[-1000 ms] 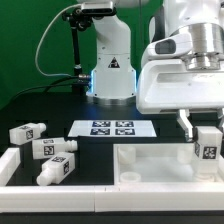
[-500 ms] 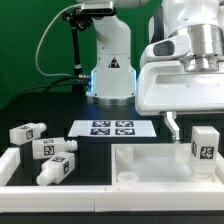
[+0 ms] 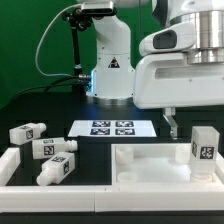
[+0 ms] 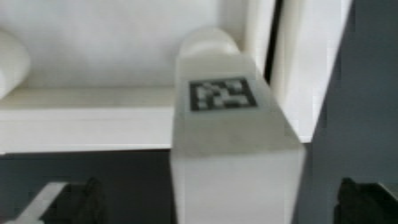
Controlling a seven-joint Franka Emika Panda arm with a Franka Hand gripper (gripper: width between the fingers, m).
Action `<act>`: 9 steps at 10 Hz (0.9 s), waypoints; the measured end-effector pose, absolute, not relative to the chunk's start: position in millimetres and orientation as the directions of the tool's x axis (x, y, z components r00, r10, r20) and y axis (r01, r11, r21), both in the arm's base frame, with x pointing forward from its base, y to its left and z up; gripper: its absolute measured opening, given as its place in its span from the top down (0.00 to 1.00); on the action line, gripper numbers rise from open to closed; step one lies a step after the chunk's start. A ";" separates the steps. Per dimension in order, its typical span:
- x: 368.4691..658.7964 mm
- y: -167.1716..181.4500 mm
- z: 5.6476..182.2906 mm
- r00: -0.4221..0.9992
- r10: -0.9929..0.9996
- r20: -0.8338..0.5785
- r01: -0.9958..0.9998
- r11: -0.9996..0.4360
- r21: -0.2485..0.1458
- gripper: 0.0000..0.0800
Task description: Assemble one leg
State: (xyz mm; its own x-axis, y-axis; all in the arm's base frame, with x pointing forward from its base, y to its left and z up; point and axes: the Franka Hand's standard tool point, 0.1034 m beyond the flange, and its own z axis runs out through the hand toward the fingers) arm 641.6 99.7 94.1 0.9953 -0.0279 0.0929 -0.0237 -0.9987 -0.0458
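One leg (image 3: 205,143), a white block with a black-and-white tag, stands upright on the large white panel (image 3: 150,168) at the exterior view's right. My gripper (image 3: 196,120) hovers just above it, open, and one finger (image 3: 171,123) hangs clear of the leg's side. In the wrist view the leg (image 4: 231,140) fills the middle, and the dark fingertips (image 4: 63,205) sit far out on either side without touching it. Three more legs (image 3: 27,131), (image 3: 55,148), (image 3: 58,168) lie at the exterior view's left.
The marker board (image 3: 113,128) lies at mid table in front of the arm's base (image 3: 110,75). A white rim (image 3: 15,165) borders the front left, close to the lying legs.
My fingers have spread wider away from the leg and the gripper has risen a little. The leg stays upright on the panel.
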 end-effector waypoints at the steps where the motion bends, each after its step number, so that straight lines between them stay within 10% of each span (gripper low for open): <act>1: 640.3 99.1 91.2 0.999 -0.034 0.020 -0.033 -0.998 -0.047 0.19; 3: 641.5 95.8 90.0 0.999 -0.048 -0.014 -0.048 -0.998 -0.047 0.19; 6: 641.4 95.5 89.4 0.998 -0.068 -0.015 -0.068 -0.997 -0.046 0.64; 9: 641.0 96.2 89.1 0.962 -0.271 -0.025 -0.272 -0.961 -0.043 0.64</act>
